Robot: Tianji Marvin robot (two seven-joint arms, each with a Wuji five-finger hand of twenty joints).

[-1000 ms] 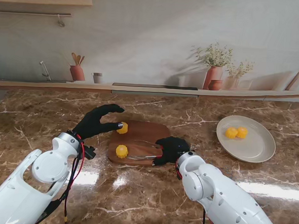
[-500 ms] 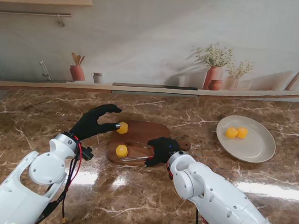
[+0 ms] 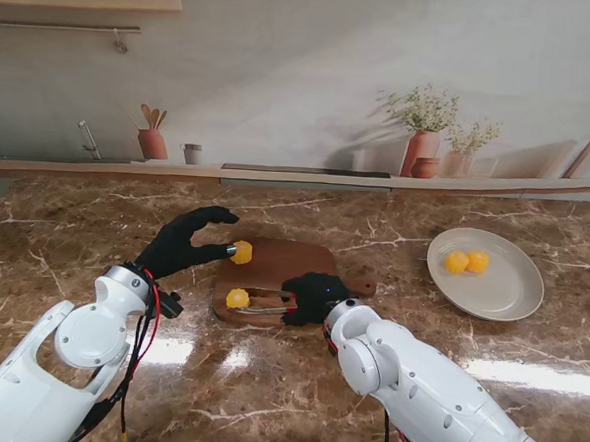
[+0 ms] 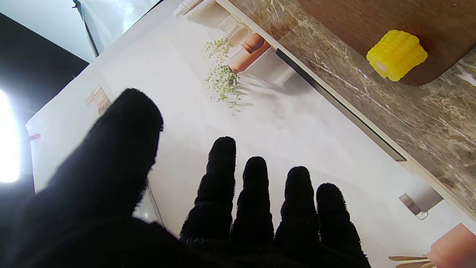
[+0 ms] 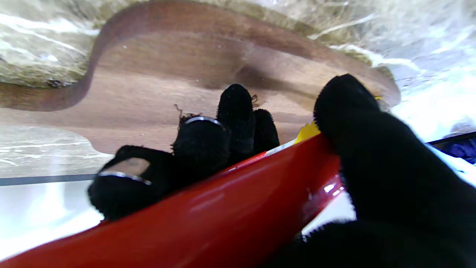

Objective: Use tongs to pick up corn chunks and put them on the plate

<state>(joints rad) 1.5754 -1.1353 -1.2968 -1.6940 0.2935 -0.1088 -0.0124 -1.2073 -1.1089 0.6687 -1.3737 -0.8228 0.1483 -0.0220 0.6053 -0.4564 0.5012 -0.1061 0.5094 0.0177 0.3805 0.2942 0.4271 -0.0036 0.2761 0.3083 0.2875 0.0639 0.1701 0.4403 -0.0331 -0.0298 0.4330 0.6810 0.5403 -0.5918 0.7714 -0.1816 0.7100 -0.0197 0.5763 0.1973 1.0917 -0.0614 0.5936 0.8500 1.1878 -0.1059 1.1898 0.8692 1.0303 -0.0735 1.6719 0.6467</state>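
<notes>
**A:** What do you see on the left?

**B:** My left robot hand [image 3: 186,240] hangs over the desk [image 3: 74,228] with its fingers spread wide. It holds nothing. It has stayed put this last second. Just past its fingertips a corn chunk [image 3: 241,252] sits on the far left corner of the board [image 3: 298,261].

**A:** And in the middle?

**B:** That is where things changed. My right robot hand [image 3: 312,297] has slid left along the board. It is wrapped around the tongs [image 3: 265,304]. In the wrist view the red handle [image 5: 230,201] is pinned between thumb and fingers [image 5: 236,111]. A second ago the tips were short of the near corn [image 3: 237,298]. Now they sit on either side of it, right up against it.

**A:** Are the tongs pinching it yet?

**B:** I can't tell. The tips are too small to see well, and my own fingers hide most of it in the wrist view. Only a bit of yellow peeks out there.

**A:** So what does it mean?

**B:** I think the reach is done and the squeeze comes next. If I squeeze off-center, the round chunk may roll away.

**A:** And on the right?

**B:** The plate [image 3: 511,294] already has two chunks [image 3: 467,262] on it. Two are left on the board, so I guess I am about halfway.
</notes>
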